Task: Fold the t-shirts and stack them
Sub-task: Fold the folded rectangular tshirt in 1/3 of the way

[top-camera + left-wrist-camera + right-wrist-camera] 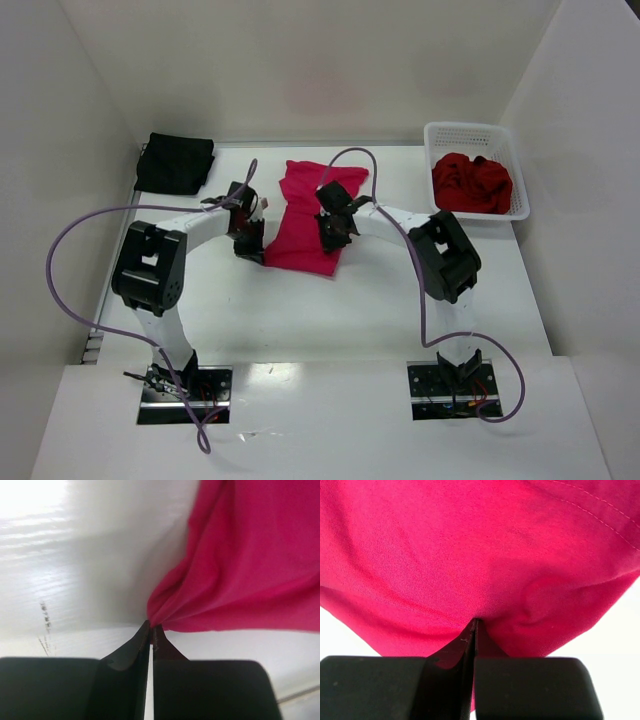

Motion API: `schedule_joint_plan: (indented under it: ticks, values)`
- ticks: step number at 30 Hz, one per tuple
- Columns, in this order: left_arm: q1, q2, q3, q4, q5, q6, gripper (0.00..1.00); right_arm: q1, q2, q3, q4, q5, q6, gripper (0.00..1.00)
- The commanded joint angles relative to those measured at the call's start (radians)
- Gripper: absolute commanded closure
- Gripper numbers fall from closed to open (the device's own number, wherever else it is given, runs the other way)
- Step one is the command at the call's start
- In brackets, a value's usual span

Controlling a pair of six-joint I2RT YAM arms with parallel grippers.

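A bright crimson-pink t-shirt [312, 215] lies folded into a long strip at the middle of the table. My left gripper [250, 245] is shut on its near left edge, where the cloth [240, 565] bunches into the tips. On the strip's right side, my right gripper [335, 232] is shut on a pinch of the same shirt [470, 545]. A black t-shirt [175, 162] lies folded at the back left. Darker red t-shirts [472, 183] are heaped in the basket.
The white lattice basket [436, 137] stands at the back right by the wall. White walls enclose the table on three sides. Purple cables loop over both arms.
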Motion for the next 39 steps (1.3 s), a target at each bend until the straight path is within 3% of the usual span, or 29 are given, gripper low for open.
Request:
schedule_joint_plan:
  ticks: [1, 2, 3, 4, 6, 9, 10, 17, 21, 25, 27, 39]
  values:
    - [0.016, -0.047, 0.014, -0.093, 0.075, 0.087, 0.90, -0.030, 0.009, -0.045, -0.075, 0.086, -0.032, 1.00]
    - [0.016, -0.073, 0.014, -0.093, 0.165, 0.099, 0.85, -0.030, 0.000, -0.036, -0.075, 0.086, -0.032, 1.00]
    - [0.016, -0.088, 0.014, -0.105, 0.191, 0.100, 0.80, -0.030, 0.000, -0.022, -0.075, 0.086, -0.032, 0.89]
    - [0.016, -0.105, 0.014, -0.105, 0.224, 0.109, 0.63, -0.030, -0.021, -0.022, -0.075, 0.086, -0.023, 0.84]
    - [0.016, -0.157, 0.014, -0.116, 0.264, 0.109, 0.50, -0.030, -0.044, 0.005, -0.075, 0.077, -0.023, 0.75]
    - [0.026, -0.193, 0.065, -0.139, 0.284, 0.109, 0.36, -0.030, -0.098, 0.030, -0.075, 0.054, -0.003, 0.73]
    - [0.035, -0.202, 0.080, -0.139, 0.284, 0.109, 0.35, -0.030, -0.109, 0.047, -0.075, 0.043, -0.003, 0.68]
    - [0.035, -0.107, 0.198, -0.049, 0.317, 0.072, 0.31, -0.050, -0.212, 0.027, -0.005, 0.034, 0.067, 0.52]
    - [0.035, 0.004, 0.290, 0.036, 0.327, 0.041, 0.36, -0.093, -0.252, -0.040, 0.065, 0.067, 0.107, 0.52]
    - [0.026, 0.154, 0.408, 0.062, 0.360, 0.050, 0.50, -0.132, -0.210, -0.064, 0.104, 0.067, 0.120, 0.68]
    - [0.017, 0.188, 0.445, 0.062, 0.347, 0.064, 0.52, -0.141, -0.181, -0.045, 0.104, 0.080, 0.120, 0.74]
    - [0.015, 0.334, 0.545, 0.105, 0.347, 0.084, 0.47, -0.141, -0.025, 0.031, 0.167, 0.035, 0.097, 0.76]
